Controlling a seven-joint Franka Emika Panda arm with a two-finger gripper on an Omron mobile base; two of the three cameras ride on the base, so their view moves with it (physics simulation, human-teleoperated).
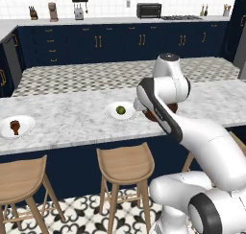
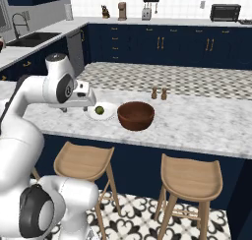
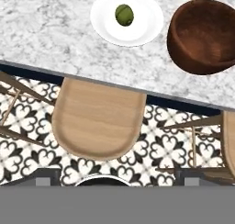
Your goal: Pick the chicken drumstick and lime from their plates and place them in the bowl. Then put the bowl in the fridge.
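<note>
pincer [image 3: 117,181]: spread wide, nothing between its tips; in the hand view the two dark tips sit at the bottom edge, over a wooden stool [image 3: 98,120] and patterned floor tiles [image 3: 172,147], short of the tabletop edge.
arm [image 1: 166,91]: white with dark joints, bent over the near edge of the tabletop, hand hanging above the stool side.
tabletop [image 1: 67,118]: grey-white marble island top with a navy front.
lime [image 3: 124,14]: small, green, lying on a white plate [image 3: 142,28], slightly off its middle; the same lime [image 1: 120,110] shows in the left base view just left of the arm.
bowl [image 3: 202,37]: deep, reddish-brown, wood-look, upright, nothing in it, just beside the lime's plate; whether the two rims touch cannot be told.
chicken drumstick [image 1: 15,127]: reddish-brown, lying on a second white plate [image 1: 26,122], well apart from the lime, toward the far left of the tabletop.
shakers [image 2: 158,93]: two small brown ones, standing close together behind the bowl.
stools [image 2: 83,160]: light wood, standing along the front of the tabletop.
</note>
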